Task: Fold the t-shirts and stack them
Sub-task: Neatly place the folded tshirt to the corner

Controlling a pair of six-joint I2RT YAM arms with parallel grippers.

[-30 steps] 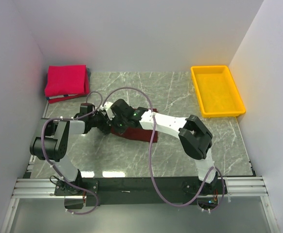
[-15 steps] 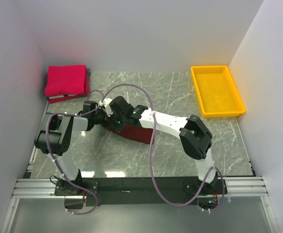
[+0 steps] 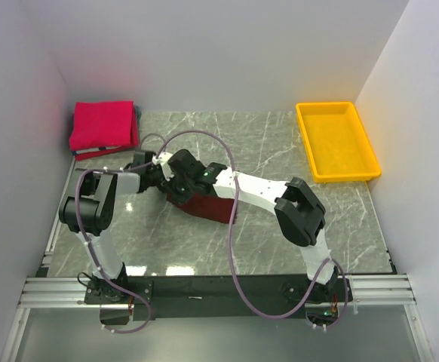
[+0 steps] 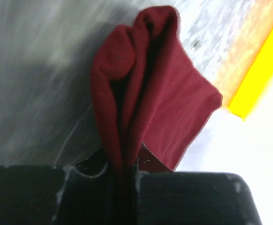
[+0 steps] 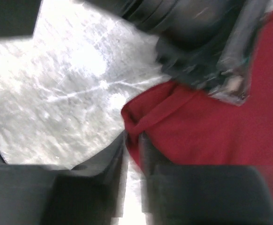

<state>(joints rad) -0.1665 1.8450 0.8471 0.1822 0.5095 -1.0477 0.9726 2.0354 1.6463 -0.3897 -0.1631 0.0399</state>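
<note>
My left gripper pinches and my right gripper is letting go of the soft dark maroon cloth t-shirt — limp, light, best held at bunched edges.

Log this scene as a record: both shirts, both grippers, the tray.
maroon t-shirt: bunched, centre-left
pinkish-red t-shirt: folded, far-left corner
left gripper: shut on maroon cloth
right gripper: opening on maroon edge
yellow tray: far right, nothing in it
</note>
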